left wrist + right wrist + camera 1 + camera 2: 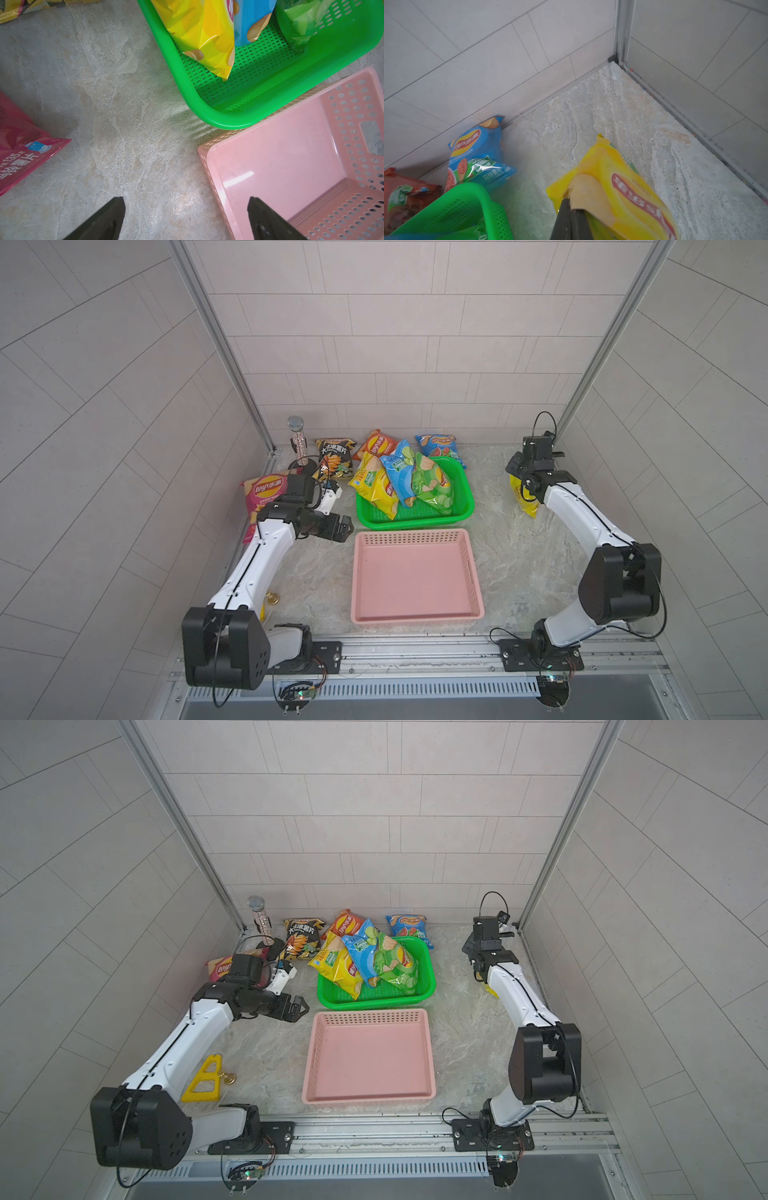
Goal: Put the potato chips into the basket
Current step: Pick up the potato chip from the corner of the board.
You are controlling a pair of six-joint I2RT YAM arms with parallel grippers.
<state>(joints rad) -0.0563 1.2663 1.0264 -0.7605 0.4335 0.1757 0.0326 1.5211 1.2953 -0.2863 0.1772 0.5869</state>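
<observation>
My right gripper (570,202) is shut on a yellow bag of potato chips (623,187), which hangs above the table's right side (524,497). Left of the pink basket (415,616), my left gripper (343,529) (186,199) stands open and empty above bare table. The green basket (415,520) holds a yellow bag (376,487), a blue bag (399,472) and a green bag (432,485). A magenta bag (264,493), a black bag (332,458), an orange-red bag (376,444) and another blue bag (440,445) lie on the table.
A glittery microphone (297,439) stands on a round base at the back left. A yellow triangular piece (204,1080) and a small brass object (226,1076) lie beside the left arm. Tiled walls close the back and both sides.
</observation>
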